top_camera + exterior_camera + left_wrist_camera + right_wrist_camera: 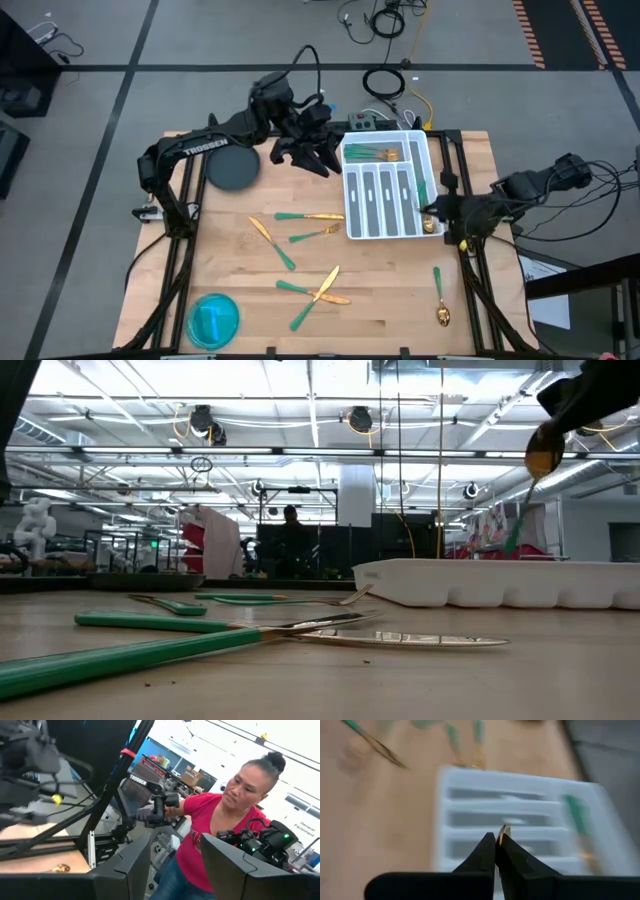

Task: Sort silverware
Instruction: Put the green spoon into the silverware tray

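The silverware has gold heads and teal-green handles. Several pieces lie loose on the wooden table (250,290), among them two knives, a fork and a crossed pair (322,288). One spoon (440,298) lies near the right edge. Some forks (375,153) lie in the far compartment of the white tray (352,200). My right gripper (436,216) is over the tray's right end, shut on a spoon (530,490). My left gripper (308,158) hangs open at the tray's far left corner and touches nothing. My right gripper (498,837) pinches the spoon at its gold head end (543,452); a sliver of gold (504,831) shows between the fingertips. The spoon is lifted clear. It slants down from the hold, its green handle (514,532) pointing toward the tray.
A dark round plate (233,167) sits at the far left and a blue bowl (213,318) at the near left corner. A person in a red shirt (210,820) stands beyond the table in the left wrist view. Cables and a power strip (365,122) lie behind the tray.
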You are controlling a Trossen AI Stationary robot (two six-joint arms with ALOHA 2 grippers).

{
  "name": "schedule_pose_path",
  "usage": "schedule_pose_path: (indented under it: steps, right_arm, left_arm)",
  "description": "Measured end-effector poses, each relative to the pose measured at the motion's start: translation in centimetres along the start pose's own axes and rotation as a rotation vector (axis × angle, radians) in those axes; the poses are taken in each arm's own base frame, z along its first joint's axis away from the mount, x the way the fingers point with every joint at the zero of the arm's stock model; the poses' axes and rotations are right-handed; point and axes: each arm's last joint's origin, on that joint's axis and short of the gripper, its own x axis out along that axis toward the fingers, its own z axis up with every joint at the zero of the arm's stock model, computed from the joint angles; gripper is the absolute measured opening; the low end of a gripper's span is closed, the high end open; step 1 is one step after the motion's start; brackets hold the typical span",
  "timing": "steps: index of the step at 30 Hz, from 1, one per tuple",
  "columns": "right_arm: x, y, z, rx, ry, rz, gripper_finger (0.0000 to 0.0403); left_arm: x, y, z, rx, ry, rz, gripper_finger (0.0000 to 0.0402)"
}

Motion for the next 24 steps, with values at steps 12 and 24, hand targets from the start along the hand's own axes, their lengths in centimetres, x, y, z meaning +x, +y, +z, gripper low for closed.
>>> schedule_pose_path:
  steps: [12, 24]
  right_arm:
    - [3.4, 6.3, 0.1, 0.207, 0.106, -0.054, 0.0000]
    - [4.3, 8.9, -6.0, 0.209, 0.236, -0.425, 0.0000]
  left_arm:
    - [0.0, 0.3, -0.5, -0.017, 0.039, -0.021, 0.0178]
    - [-0.9, 0.5, -0.4, 0.033, 0.033, -0.008, 0.0178]
